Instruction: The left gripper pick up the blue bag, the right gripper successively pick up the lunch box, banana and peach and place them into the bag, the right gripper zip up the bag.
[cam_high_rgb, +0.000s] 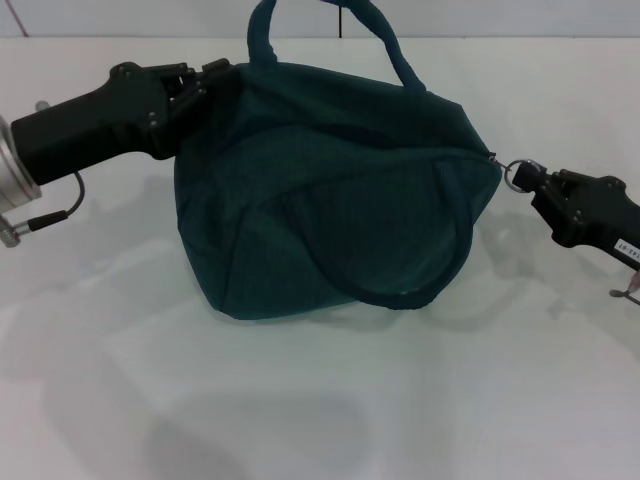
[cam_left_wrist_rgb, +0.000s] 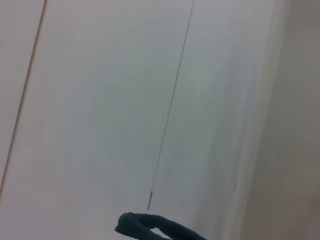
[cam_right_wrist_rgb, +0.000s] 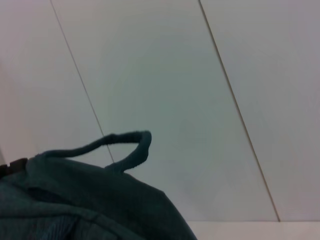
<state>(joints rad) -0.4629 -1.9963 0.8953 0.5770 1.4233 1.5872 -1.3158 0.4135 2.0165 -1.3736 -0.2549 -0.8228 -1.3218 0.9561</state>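
Centre frame on the white table (cam_high_rgb: 320, 400) sits the blue bag (cam_high_rgb: 320, 200). Left gripper (cam_high_rgb: 205, 85) — upper left — pinches its top corner. At right, the right gripper (cam_high_rgb: 535, 185) seems clamped on the zipper pull ring (cam_high_rgb: 517, 172) — fingers partly hidden.

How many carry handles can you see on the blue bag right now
2. One handle stands up in a loop above the blue bag, at its far top edge. The other handle hangs down over the bag's near side, toward the right gripper.
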